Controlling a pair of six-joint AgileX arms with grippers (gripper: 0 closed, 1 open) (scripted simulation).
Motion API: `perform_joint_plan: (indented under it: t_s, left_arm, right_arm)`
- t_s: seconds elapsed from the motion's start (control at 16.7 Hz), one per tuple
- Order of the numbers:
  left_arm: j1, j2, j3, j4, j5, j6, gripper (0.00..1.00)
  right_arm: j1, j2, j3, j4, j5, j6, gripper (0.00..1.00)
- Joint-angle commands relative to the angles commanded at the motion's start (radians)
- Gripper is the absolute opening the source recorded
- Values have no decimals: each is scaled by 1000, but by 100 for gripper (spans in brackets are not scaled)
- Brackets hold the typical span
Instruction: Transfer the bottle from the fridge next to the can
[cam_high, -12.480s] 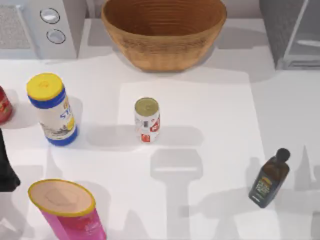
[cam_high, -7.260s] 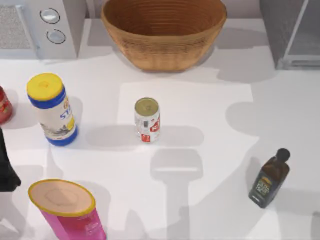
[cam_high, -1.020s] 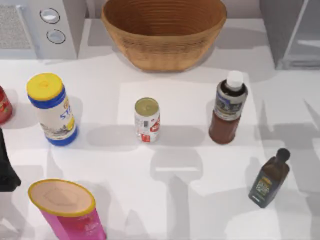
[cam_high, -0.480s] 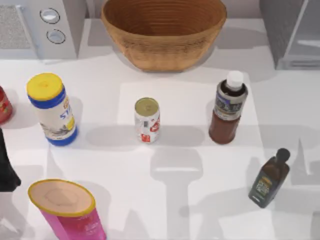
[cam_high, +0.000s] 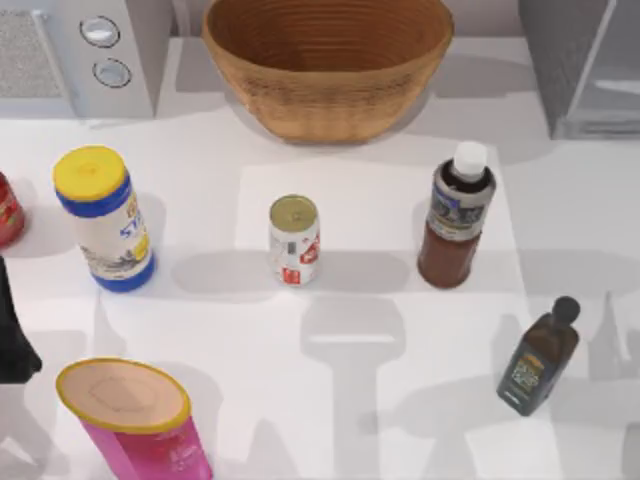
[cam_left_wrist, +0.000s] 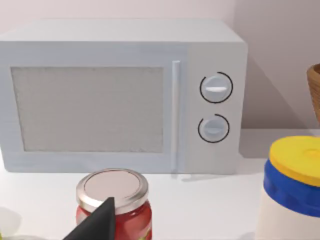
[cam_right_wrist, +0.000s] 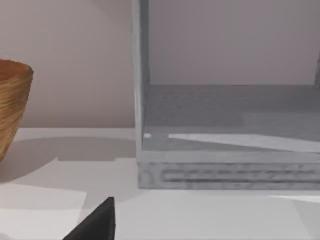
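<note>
From above, the bottle (cam_high: 457, 228) is standing upright on the table (cam_high: 360, 420), out of the fridge (cam_high: 585, 65) and to the right of the can (cam_high: 294, 240), near it but with a clear gap between them; nothing is gripping it, so the transfer is looking essentially done (whether that gap counts as "next to" is a judgement). Open table is lying between the two, while the olive bottle (cam_high: 537, 357) is crowding the near right and the basket (cam_high: 328, 62) is sitting behind. The left wrist view is facing the microwave (cam_left_wrist: 120, 95), a red jar (cam_left_wrist: 113, 202) and a yellow-lidded canister (cam_left_wrist: 292, 185); its jaws' state I cannot tell. The right wrist view is looking into the fridge's open, bare compartment; those jaws I cannot tell either.
</note>
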Motion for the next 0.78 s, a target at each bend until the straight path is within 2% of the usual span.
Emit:
perform_joint_plan:
  t_s: [0.18,0.36,0.78]
  left_arm:
    - [0,0,0,0,0,0,100]
    - [0,0,0,0,0,0,100]
    - [0,0,0,0,0,0,100]
  right_arm:
    - [-2,-28,24,-34,2,-1,100]
    - [-5,-118,98,-162,4,-3,100]
    - [-5,-423,347,-753,1,-5,100]
